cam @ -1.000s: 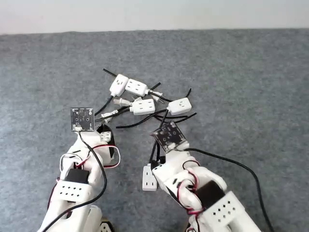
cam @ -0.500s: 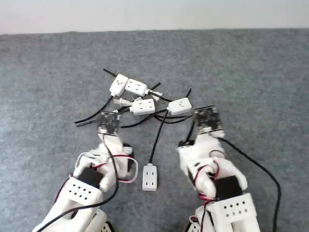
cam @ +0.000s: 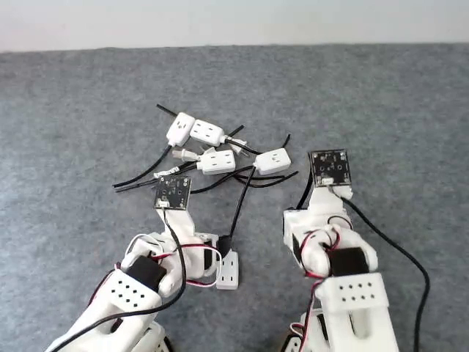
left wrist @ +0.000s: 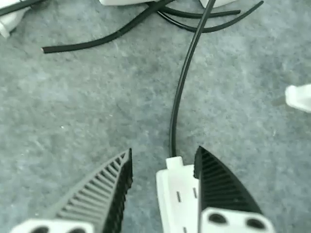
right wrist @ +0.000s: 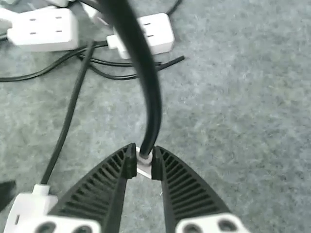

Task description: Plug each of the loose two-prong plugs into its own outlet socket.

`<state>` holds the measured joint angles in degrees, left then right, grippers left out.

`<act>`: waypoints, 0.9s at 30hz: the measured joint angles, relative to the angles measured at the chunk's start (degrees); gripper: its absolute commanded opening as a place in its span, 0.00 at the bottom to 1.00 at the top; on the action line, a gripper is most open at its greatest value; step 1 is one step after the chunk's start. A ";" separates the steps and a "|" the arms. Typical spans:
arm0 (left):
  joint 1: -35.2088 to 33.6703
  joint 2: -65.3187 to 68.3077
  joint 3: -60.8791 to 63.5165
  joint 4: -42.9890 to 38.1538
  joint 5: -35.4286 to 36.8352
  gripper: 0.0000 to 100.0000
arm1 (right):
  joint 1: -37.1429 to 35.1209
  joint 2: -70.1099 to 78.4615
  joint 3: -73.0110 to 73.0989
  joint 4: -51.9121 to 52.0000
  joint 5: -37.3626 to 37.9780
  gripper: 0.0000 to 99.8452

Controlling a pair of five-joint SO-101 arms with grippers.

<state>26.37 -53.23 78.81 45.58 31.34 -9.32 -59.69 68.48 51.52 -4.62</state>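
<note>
Left hand [left wrist: 164, 151] open, outlet socket [left wrist: 177, 199] lying between fingers, touching one. Right hand [right wrist: 143, 150] clamped on white plug [right wrist: 142, 168].

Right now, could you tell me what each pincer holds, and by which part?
Right pincer: a plug, by its white body. Left pincer: open, empty.

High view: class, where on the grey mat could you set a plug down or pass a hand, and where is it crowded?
Bare mat lies right of the socket cluster, up to the far edge, and again left of it. Crowded: the cluster's tangled cords, and the strip between the arms, where the lone socket and its cord lie.
</note>
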 measured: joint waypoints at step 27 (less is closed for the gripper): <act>10.73 35.34 -16.62 4.40 7.74 0.28 | 0.44 13.27 -3.43 -5.19 -1.76 0.01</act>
<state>37.10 -17.89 62.20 49.98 39.08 -8.88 -46.42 65.05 46.33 -6.37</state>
